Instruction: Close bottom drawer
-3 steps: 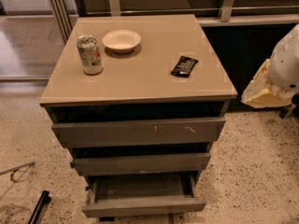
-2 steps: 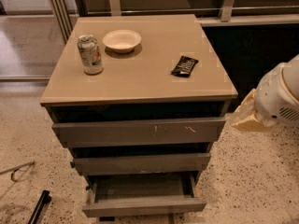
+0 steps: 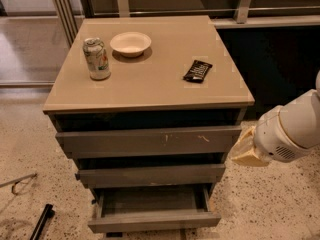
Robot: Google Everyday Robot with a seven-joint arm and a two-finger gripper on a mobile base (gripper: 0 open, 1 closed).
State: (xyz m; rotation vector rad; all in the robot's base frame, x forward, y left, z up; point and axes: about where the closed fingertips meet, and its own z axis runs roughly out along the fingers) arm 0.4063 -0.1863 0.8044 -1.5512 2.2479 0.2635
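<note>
The bottom drawer (image 3: 154, 220) is the slimmest grey front at the foot of the cabinet. It stands pulled out, and its shallow grey box body (image 3: 150, 200) shows empty. Above it are the mid-width plain grey front (image 3: 150, 175) and the widest grey front (image 3: 147, 141) with pale scratch marks. My gripper (image 3: 246, 148) is at the right of the cabinet, level with the top and middle fronts, at the end of the white arm (image 3: 292, 129). It is apart from the bottom drawer, above and to its right.
On the tan cabinet top (image 3: 150, 79) stand a drink can (image 3: 97, 59), a white bowl (image 3: 130, 43) and a dark snack packet (image 3: 197, 70). A black object (image 3: 41, 223) and a thin cable (image 3: 17, 182) lie on the speckled floor at the left. A rail and a dark wall run behind.
The arm and gripper have moved left and down, from the right edge of the view towards the cabinet's right side. The drawers have not moved.
</note>
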